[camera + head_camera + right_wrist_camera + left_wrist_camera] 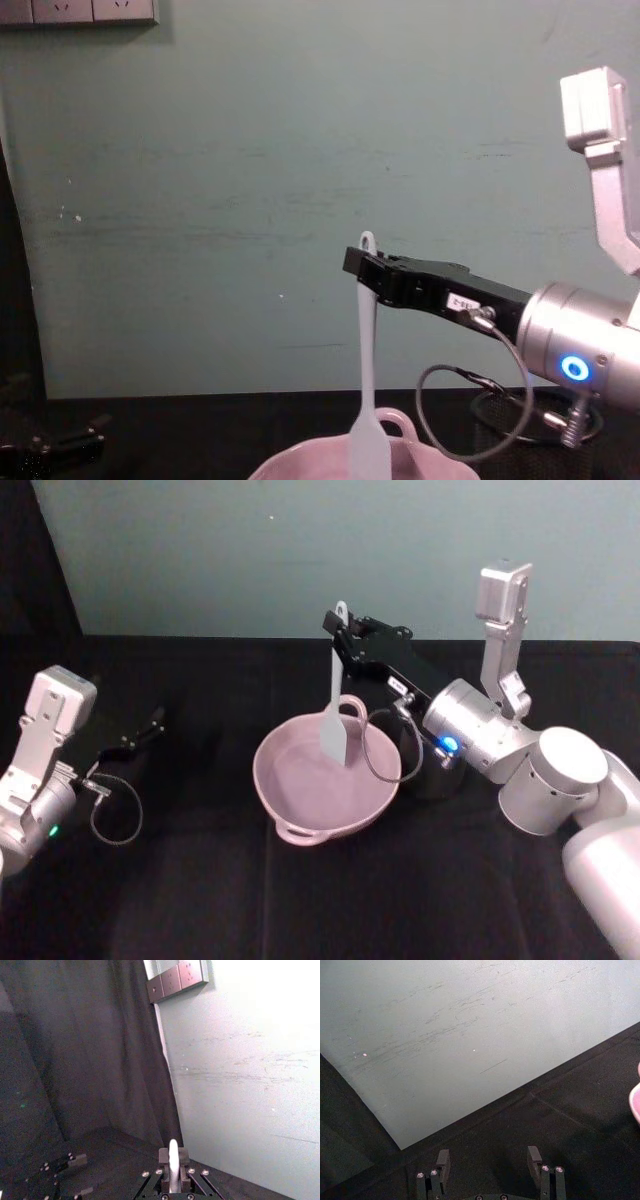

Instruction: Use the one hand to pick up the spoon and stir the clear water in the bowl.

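My right gripper (342, 640), above the far rim of the bowl (262, 780), is clamped on the spoon (334, 695) near its holed end. The spoon hangs upright, head down inside the bowl. Pickup looks done; stirring the water (300, 780) remains. My left gripper (148, 728) rests spread, well left of the bowl.

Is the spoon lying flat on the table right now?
No, the right gripper holds the spoon upright by its handle, head down over the bowl.

Mesh cup (505, 418) stands right of the bowl (345, 810); table (200, 810) leftward lies open.
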